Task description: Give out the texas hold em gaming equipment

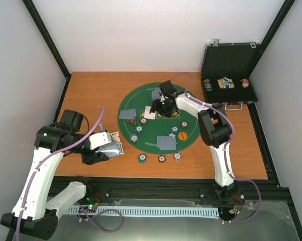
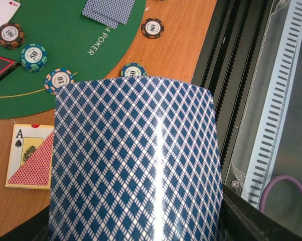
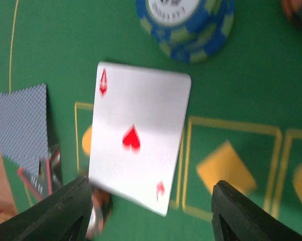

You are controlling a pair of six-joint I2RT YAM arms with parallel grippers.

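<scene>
Right fingers (image 3: 60, 213) spread wide above ace of hearts (image 3: 136, 138), arm stretched over mat (image 1: 141, 100); left fingers (image 2: 256, 223) clamp blue-backed cards (image 2: 136, 160).

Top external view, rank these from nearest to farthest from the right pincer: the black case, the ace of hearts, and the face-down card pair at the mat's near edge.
1. Ace of hearts, just beside the right pincer, mid-mat.
2. Face-down card pair, near edge of the mat.
3. Black case, open, far right corner.
</scene>
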